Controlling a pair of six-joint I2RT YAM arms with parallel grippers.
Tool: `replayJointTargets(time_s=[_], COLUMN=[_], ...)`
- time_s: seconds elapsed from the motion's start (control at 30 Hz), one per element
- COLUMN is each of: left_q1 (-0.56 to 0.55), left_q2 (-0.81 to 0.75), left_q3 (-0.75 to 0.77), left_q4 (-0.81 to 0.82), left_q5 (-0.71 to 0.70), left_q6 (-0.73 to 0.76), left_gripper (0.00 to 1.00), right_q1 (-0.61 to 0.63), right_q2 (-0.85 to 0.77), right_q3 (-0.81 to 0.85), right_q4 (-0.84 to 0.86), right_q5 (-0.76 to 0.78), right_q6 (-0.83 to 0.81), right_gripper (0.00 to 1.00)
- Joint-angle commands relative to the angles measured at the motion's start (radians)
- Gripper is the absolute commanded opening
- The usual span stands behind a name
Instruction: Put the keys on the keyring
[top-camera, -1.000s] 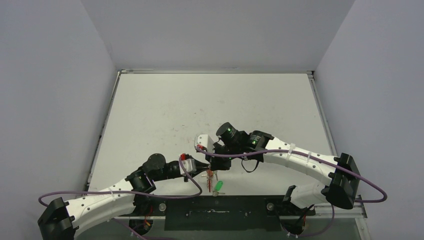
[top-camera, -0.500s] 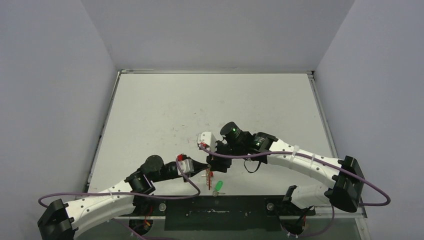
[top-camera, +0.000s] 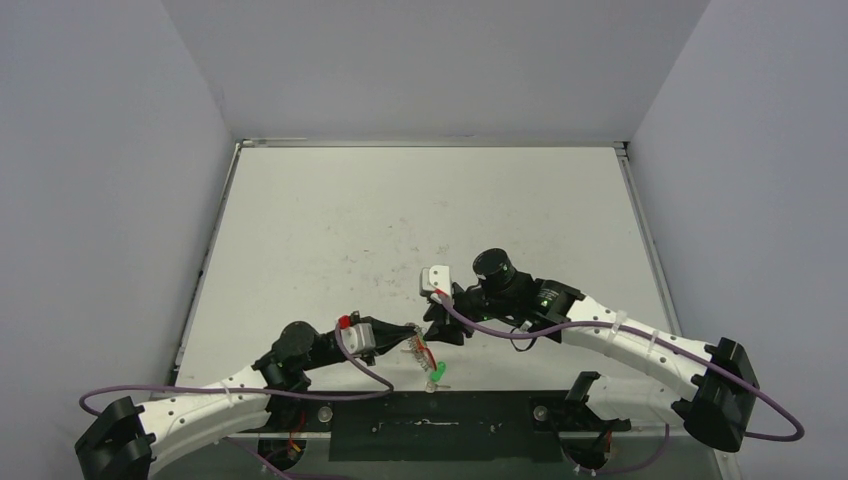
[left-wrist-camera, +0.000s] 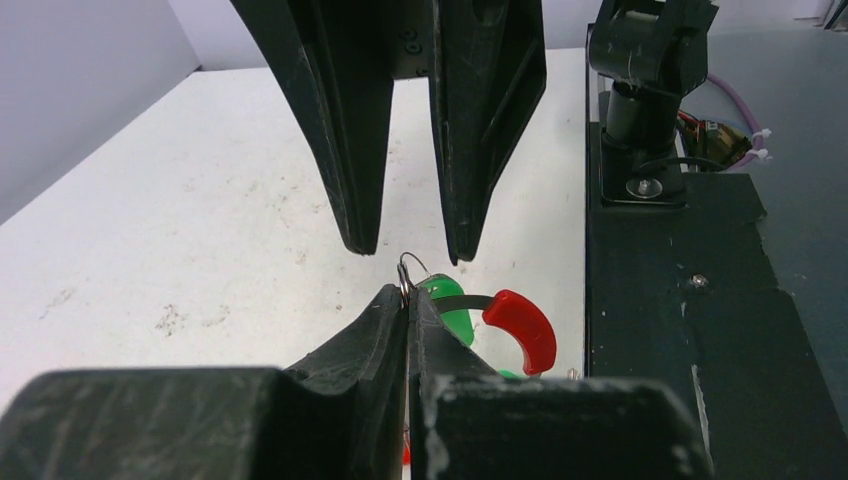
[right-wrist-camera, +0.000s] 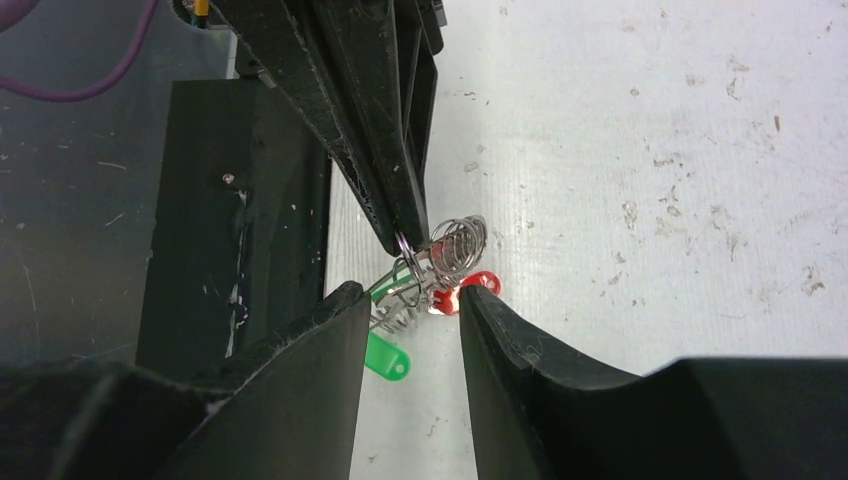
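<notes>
Pinching the keyring by its wire above the table's near edge, the left gripper presumably steadies it so the right gripper, parted and empty, can work the keys.

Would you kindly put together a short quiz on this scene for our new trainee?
1. True or false: the right arm's fingers are shut on the keyring.
2. The keys have plastic heads that are: A blue, B green, C yellow.
3. Which arm's fingers pinch the keyring's wire?
Key: 1 false, they stand apart; 2 B; 3 the left arm's fingers.
</notes>
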Motion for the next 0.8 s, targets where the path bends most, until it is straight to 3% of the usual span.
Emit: replayJointTargets(time_s=[0.0, 0.1, 0.3, 0.47, 0.63, 0.7, 0.77], left_q1=[-0.003, -0.003, -0.003, -0.003, -0.003, -0.003, -0.003], left_q2=[-0.023, -0.030, -0.029, -0.032, -0.052, -0.071, -0.090], left_q3=[0.007, 0.007, 0.008, 0.010, 0.022, 0.040, 0.061], left_q4=[0.127, 0.123, 0.119, 0.118, 0.047, -0.033, -0.111], left_q5=[0.017, 0.020, 0.027, 0.028, 0.011, -0.002, -0.016], left_q6=[-0.015, -0.017, -0.020, -0.017, -0.003, 0.011, 0.027], left_gripper=[0.00, 0.00, 0.00, 0.00, 0.00, 0.17, 0.26], right_q1=[-0.007, -0.008, -0.007, -0.007, -0.007, -0.008, -0.008], right_q2=[0.003, 0.020, 0.041, 0.055, 0.055, 0.060, 0.071], right_q3=[-0.003, -0.004, -0.002, 0.006, 0.030, 0.052, 0.089], right_q4=[0.112, 0.125, 0.147, 0.123, 0.058, 0.008, -0.058], right_q5=[-0.088, -0.106, -0.125, -0.113, -0.079, -0.061, -0.048], right_q6=[-0.021, -0.021, -0.013, -0.025, -0.036, -0.048, -0.070], right_gripper=[0.39, 0.36, 0.23, 0.00, 0.00, 0.00, 0.00])
